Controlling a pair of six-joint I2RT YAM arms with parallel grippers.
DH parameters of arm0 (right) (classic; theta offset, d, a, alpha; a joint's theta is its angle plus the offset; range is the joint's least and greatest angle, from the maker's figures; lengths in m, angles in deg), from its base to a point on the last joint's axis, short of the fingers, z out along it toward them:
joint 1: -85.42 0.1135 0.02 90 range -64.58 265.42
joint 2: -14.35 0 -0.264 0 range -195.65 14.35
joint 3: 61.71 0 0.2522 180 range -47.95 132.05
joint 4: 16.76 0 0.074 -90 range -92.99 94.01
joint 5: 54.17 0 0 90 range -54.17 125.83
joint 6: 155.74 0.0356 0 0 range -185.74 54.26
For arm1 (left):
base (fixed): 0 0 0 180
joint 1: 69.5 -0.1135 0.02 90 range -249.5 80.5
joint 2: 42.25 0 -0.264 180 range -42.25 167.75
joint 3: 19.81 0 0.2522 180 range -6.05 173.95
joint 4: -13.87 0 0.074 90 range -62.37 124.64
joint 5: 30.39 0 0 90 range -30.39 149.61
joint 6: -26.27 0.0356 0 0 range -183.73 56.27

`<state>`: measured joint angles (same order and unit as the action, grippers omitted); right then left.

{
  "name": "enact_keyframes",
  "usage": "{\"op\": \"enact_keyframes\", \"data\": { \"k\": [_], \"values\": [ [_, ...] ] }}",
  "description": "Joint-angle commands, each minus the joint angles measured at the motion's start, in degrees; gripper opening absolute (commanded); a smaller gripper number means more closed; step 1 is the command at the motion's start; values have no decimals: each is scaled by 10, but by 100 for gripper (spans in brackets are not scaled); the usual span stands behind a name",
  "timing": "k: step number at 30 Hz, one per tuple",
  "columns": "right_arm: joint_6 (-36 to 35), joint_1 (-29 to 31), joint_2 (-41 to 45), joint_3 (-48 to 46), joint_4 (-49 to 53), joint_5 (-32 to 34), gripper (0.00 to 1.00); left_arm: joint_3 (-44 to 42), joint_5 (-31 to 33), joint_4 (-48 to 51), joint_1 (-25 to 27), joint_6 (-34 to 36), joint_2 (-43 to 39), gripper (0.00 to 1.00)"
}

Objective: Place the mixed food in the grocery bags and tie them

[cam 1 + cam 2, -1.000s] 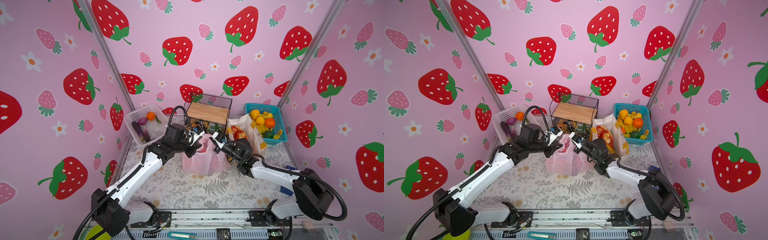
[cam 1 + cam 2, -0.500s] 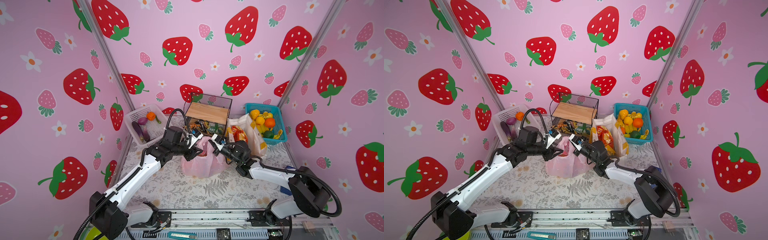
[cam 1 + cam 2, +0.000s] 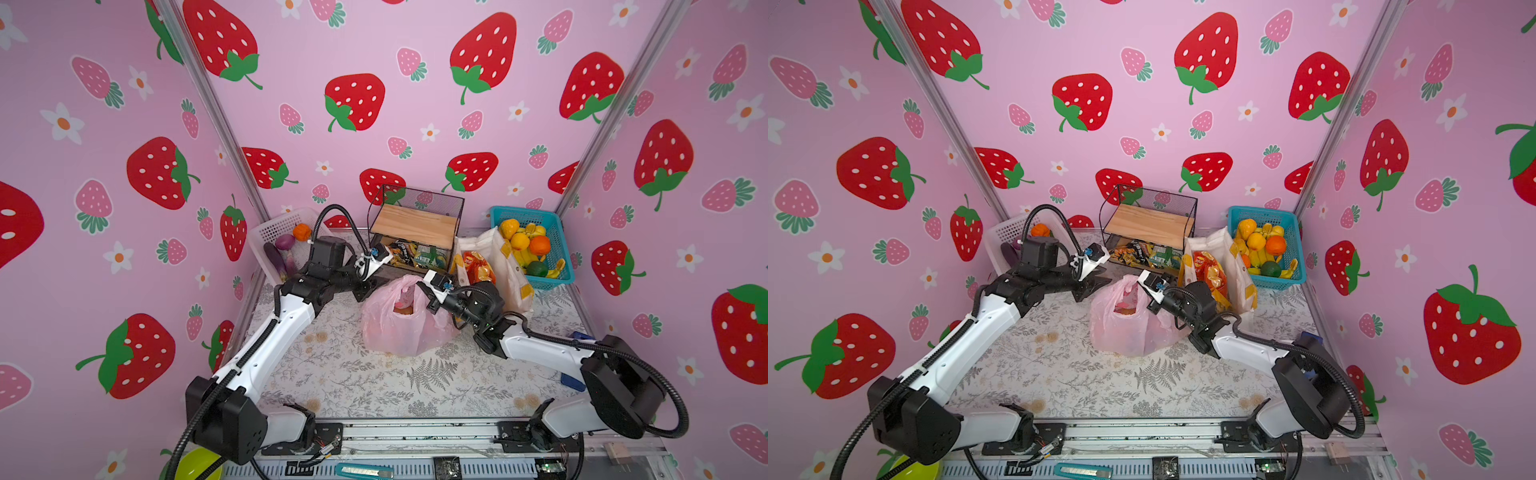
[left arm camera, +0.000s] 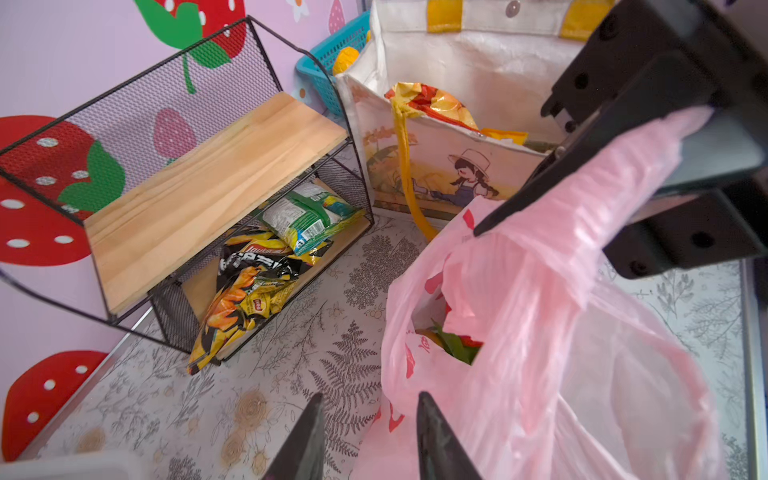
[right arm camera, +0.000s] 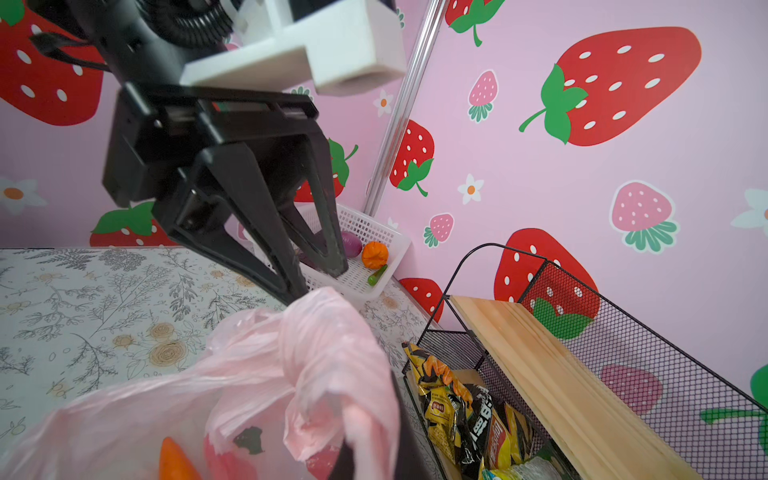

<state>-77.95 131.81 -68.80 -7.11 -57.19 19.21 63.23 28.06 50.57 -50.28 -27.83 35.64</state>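
The pink plastic bag (image 3: pixel 399 328) (image 3: pixel 1129 328) stands mid-table. An orange carrot (image 5: pixel 174 461) and a red tomato (image 5: pixel 224 461) show through its plastic. My right gripper (image 3: pixel 419 284) (image 5: pixel 370 436) is shut on the bag's bunched handle and holds it up. My left gripper (image 3: pixel 368 291) (image 4: pixel 368 411) (image 5: pixel 318 282) hangs open at the bag's left side, one fingertip close to the plastic, nothing between the fingers. The white tote (image 3: pixel 511 274) (image 4: pixel 436 153) with yellow handles stands behind the right arm, a red-orange snack packet (image 3: pixel 478 268) (image 4: pixel 432 104) sticking out of it.
A black wire rack with a wooden shelf (image 3: pixel 415 224) stands at the back, several snack packets (image 4: pixel 249 291) under it. A white basket (image 3: pixel 282 232) holding vegetables is back left. A blue basket (image 3: pixel 523 212) of fruit is back right.
My left gripper opened, came off the pink bag's handle and drew back a little to the left. The right gripper kept its hold on the handle.
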Motion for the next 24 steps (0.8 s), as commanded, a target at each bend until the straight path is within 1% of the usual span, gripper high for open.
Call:
{"op": "enact_keyframes", "data": {
  "k": [1, 4, 7, 10, 12, 15, 20, 24],
  "values": [
    [2, 0, 7, 4, -6, -18, 0, 43, -59, 5, 14, 97, 22, 38],
    [1, 0, 8, 5, -6, -17, 0, 52, -67, 45, 22, 151, 39, 38],
    [2, 0, 6, 6, -6, -18, 0, 49, -90, 67, 24, 189, 44, 39],
    [4, 0, 3, 9, -6, -20, 0, 52, -107, 90, 26, 212, 50, 40],
    [6, -1, 1, 11, -6, -21, 0, 58, -107, 103, 27, 220, 57, 40],
    [7, 0, 0, 13, -6, -22, 0, 56, -112, 99, 29, 217, 64, 41],
    [12, -1, -4, 15, -5, -26, 0, 42, -120, 39, 38, 170, 73, 41],
    [14, -1, -8, 17, -6, -27, 0, 35, -127, 16, 46, 147, 81, 42]
  ]
}}
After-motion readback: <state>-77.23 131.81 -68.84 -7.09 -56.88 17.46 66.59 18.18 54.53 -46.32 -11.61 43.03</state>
